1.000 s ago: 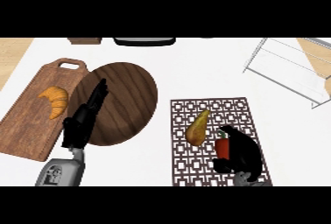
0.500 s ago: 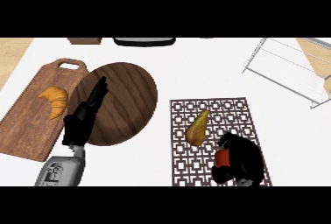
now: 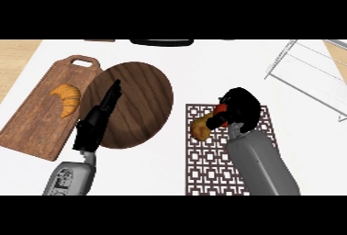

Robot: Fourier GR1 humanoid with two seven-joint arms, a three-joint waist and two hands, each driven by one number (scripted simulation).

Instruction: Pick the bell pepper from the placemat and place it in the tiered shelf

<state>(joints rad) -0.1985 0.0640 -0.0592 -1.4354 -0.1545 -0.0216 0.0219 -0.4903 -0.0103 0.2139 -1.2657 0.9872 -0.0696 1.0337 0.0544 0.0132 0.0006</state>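
Two hands are in view, both entering from the lower edge. Right hand (image 3: 238, 106): positioned over the upper part of the placemat (image 3: 203, 170), at roughly 3 o'clock from the view's centre. Its fingers are curled around the bell pepper (image 3: 218, 120), of which only a red-orange patch shows at the hand's 8 o'clock side; the rest is hidden by the fingers. I cannot tell whether the pepper touches the mat or is raised above it.

An orange-yellow item (image 3: 201, 127) lies just beside the pepper, at its 8 o'clock, over the placemat's upper left portion. It is the pear; whether it touches the pepper cannot be determined.

Left hand (image 3: 95, 124): fingers straight and relaxed, holding nothing, pointing toward 1 o'clock. It lies across the left edge of the dark round wooden plate (image 3: 142, 101).

At 9 o'clock from the plate sits the wooden cutting board (image 3: 34, 133), tilted, handle toward 12 o'clock. A croissant (image 3: 67, 97) rests on its upper half.

The tiered shelf (image 3: 308, 73) stands at 2 o'clock, a white wire frame partly cut off by the view's right edge, well apart from my right hand.

All items rest on the white counter (image 3: 203, 64).
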